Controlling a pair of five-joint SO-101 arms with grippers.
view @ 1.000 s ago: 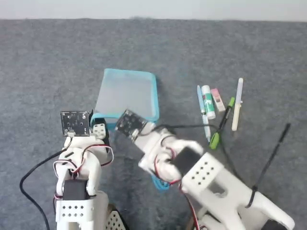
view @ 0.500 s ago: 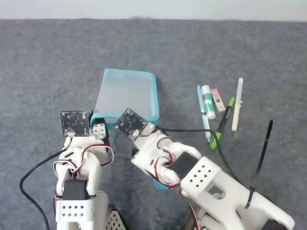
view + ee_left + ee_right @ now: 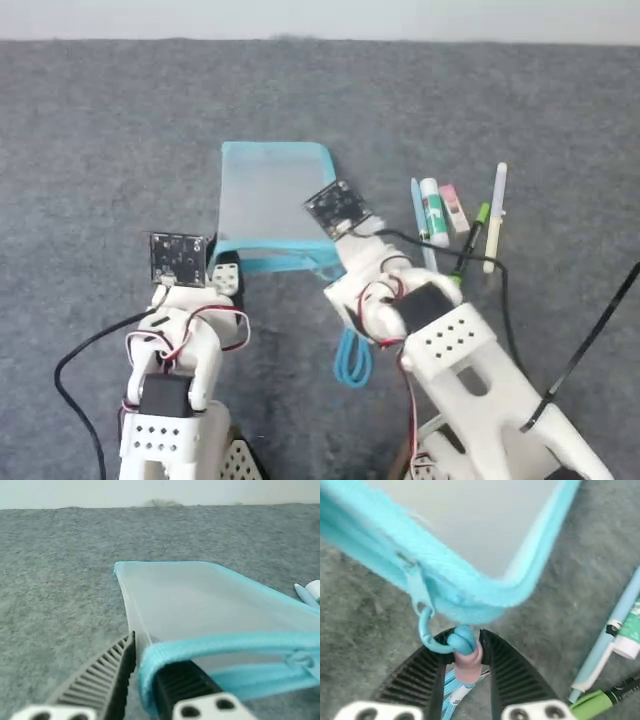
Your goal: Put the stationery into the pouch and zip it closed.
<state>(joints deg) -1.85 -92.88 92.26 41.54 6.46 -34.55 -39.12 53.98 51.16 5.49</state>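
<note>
The translucent pouch (image 3: 268, 195) with blue trim lies flat mid-table. My left gripper (image 3: 228, 270) is at its near left corner, shut on the blue zip edge (image 3: 150, 667), which runs between the ribbed fingers (image 3: 107, 675). My right gripper (image 3: 337, 268) is at the near right corner, shut on the pink bead and knot of the zip pull's cord (image 3: 467, 652). The slider (image 3: 415, 586) hangs just ahead of it. Right of the pouch lie a blue pen (image 3: 420, 225), a glue stick (image 3: 433, 212), a pink eraser (image 3: 455, 207), a green marker (image 3: 465, 255) and a pale pen (image 3: 494, 215).
A blue cord loop (image 3: 352, 360) trails from the zip pull toward the right arm's base. Black cables (image 3: 590, 340) hang at the near right. Grey carpet covers the table, with open room at the far side and far left.
My right gripper has moved slightly near the pouch's near right corner and shut on the zip pull's cord. The pouch and left gripper shifted slightly right.
</note>
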